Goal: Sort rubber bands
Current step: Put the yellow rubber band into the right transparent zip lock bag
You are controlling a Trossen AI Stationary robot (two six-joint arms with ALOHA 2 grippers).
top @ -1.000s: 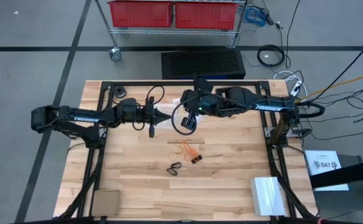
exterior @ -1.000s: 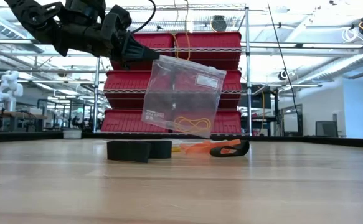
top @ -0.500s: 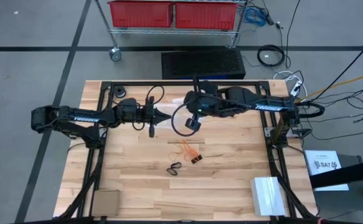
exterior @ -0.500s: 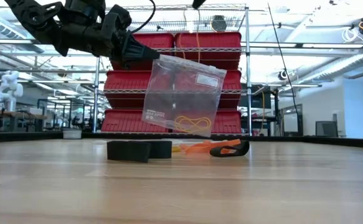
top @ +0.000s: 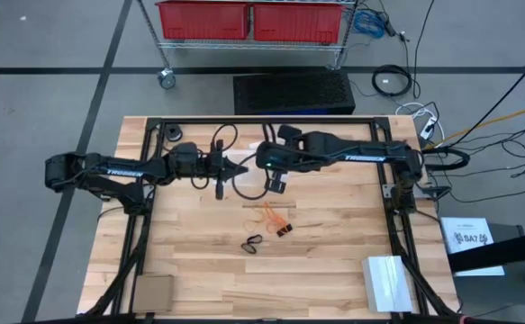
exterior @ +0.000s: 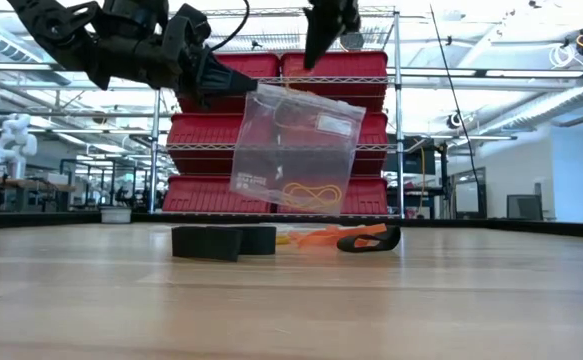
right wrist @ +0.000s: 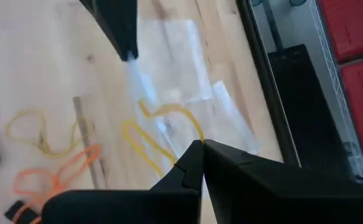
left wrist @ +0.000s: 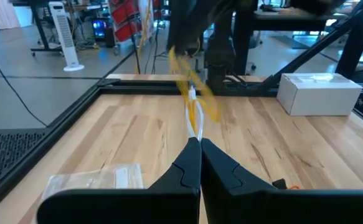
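Observation:
A clear plastic bag (exterior: pixel 293 150) hangs in the air above the middle of the table, with a yellow rubber band (exterior: pixel 311 193) lying in its bottom. My left gripper (top: pixel 242 170) is shut on the bag. My right gripper (exterior: pixel 311 58) is shut and slants down just above the bag's top edge, apart from it, with a yellow rubber band hanging from its fingers. On the table below lie loose rubber bands: a yellow loop (right wrist: pixel 41 134), orange ones (top: pixel 278 219) and black ones (top: pixel 253 241). My left gripper pinches the bag's upper corner (exterior: pixel 251 95) between its two fingers. The fingers reach in about level from the table's left side. The bag hangs below them, tilted and clear of the table; in the left wrist view it shows edge-on (left wrist: pixel 195 121).
Spare clear bags (left wrist: pixel 100 180) lie flat on the wood toward the far side. A white box (top: pixel 390 281) sits at the near right corner and a cardboard piece (top: pixel 152 291) at the near left. A shelf of red bins (exterior: pixel 281 130) stands beyond the far edge.
My right gripper has come down toward the bag's top edge and tipped more steeply downward, staying shut. The bag has swayed a little in the left gripper's hold.

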